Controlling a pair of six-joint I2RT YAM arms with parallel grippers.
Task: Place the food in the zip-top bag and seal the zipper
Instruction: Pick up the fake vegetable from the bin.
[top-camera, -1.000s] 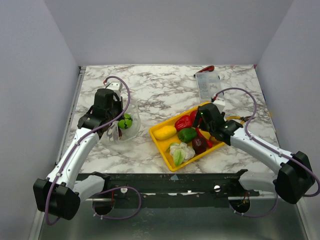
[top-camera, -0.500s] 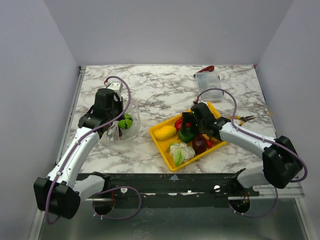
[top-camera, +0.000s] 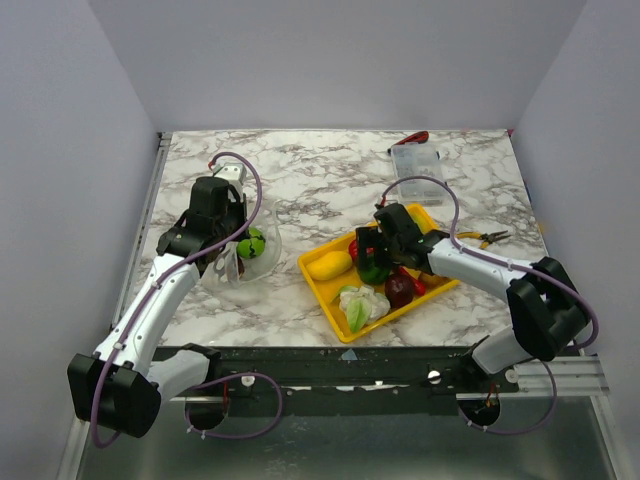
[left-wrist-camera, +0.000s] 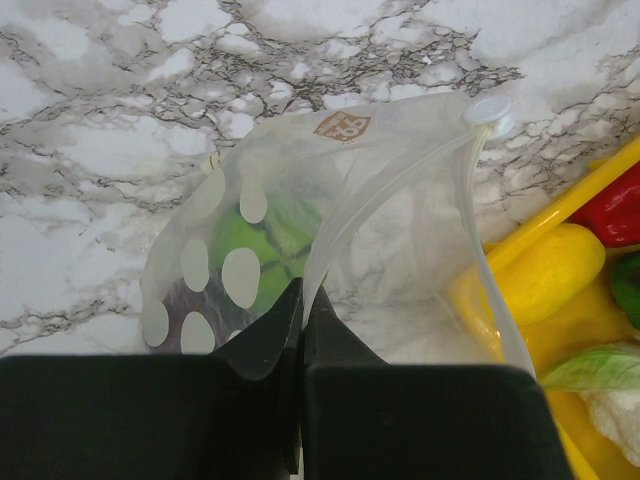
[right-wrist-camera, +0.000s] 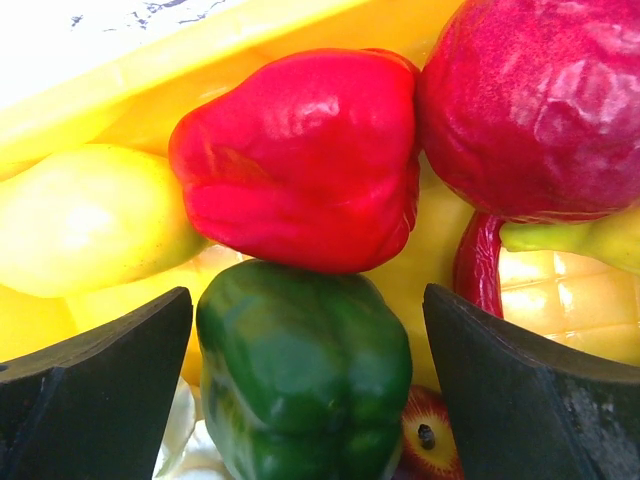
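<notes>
so we're in the loading part of this one, partway through getting the food off the yellow tray (top-camera: 318, 295): the left end effector (left-wrist-camera: 300, 300) is pressed together on one lip of the zip-top bag (left-wrist-camera: 400, 230), pinching the film and lifting it so the mouth gapes toward the tray. There's already a green round piece (left-wrist-camera: 265, 240) sitting inside, with something darker beside it that we can't make out. The bag sits on the bench (top-camera: 320, 180) just left of the tray, and its zipper (left-wrist-camera: 478, 270) is wide apart, nowhere near sealed. Over on the tray the right end effector (right-wrist-camera: 308, 330) is spread wide and hangs right over the green pepper (right-wrist-camera: 300, 370), one finger on each side of it, not touching it as far as we can tell from the wrist view. The red pepper (right-wrist-camera: 300, 160) is butted right against it, the yellow piece (right-wrist-camera: 80, 220) is just beside one finger and the dark purple piece (right-wrist-camera: 540, 110) is near the other, so it's crowded in there. Our read: the next move is to drop a bit, close on the green pepper alone without catching its neighbours, lift clear and carry it over to the open mouth. The cauliflower (top-camera: 368, 298) and the others are on the tray too, so we reckon there are plenty of trips left before anyone runs the zipper shut
</notes>
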